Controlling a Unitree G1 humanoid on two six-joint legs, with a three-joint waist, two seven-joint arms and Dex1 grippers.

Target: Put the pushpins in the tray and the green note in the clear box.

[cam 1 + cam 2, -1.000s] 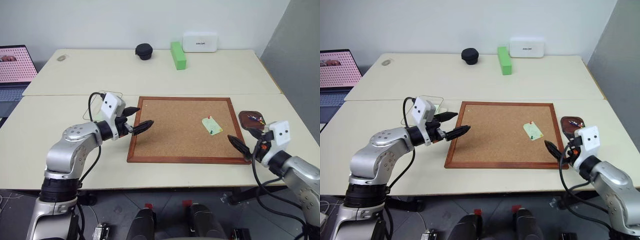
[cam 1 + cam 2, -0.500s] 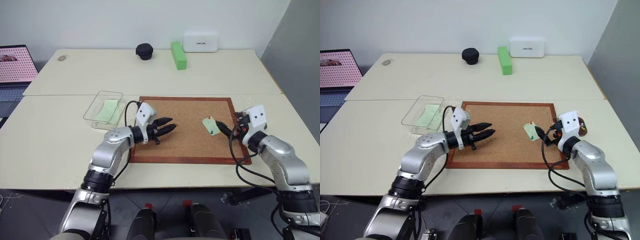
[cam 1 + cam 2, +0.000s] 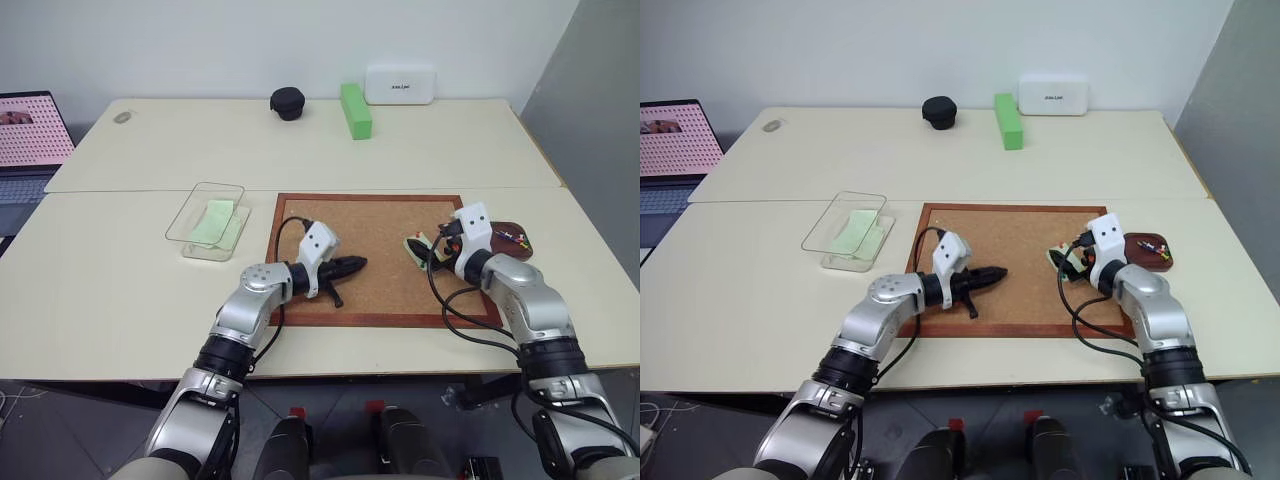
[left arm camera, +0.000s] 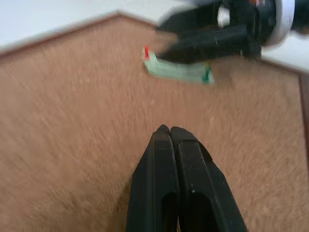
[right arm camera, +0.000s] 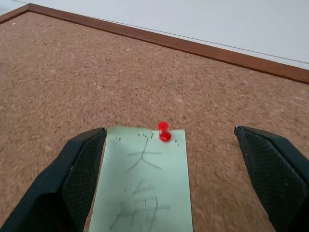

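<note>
The green note (image 5: 145, 193) lies on the cork board (image 3: 370, 200), held by a red pushpin (image 5: 164, 130) at one end and a green pushpin (image 4: 206, 75) at the other. My right gripper (image 5: 169, 131) is open, one finger on each side of the note's red-pin end. Low over the middle of the board, my left gripper (image 3: 355, 265) is shut on nothing and points toward the note. The dark brown tray (image 3: 497, 228) sits just off the board's right edge with several pushpins (image 3: 516, 237) in it. The clear box (image 3: 207, 220) stands left of the board with a pale-green slip inside.
At the back of the table are a bright-green block (image 3: 356, 110), a white case (image 3: 400, 84) and a black round object (image 3: 288, 102). A laptop (image 3: 30, 140) stands at the far left. The board's raised wooden frame rings the work area.
My left gripper has shut and swung from beside the clear box rightward and down over the board. The open right gripper has come forward and left, from the board's right corner to the note.
</note>
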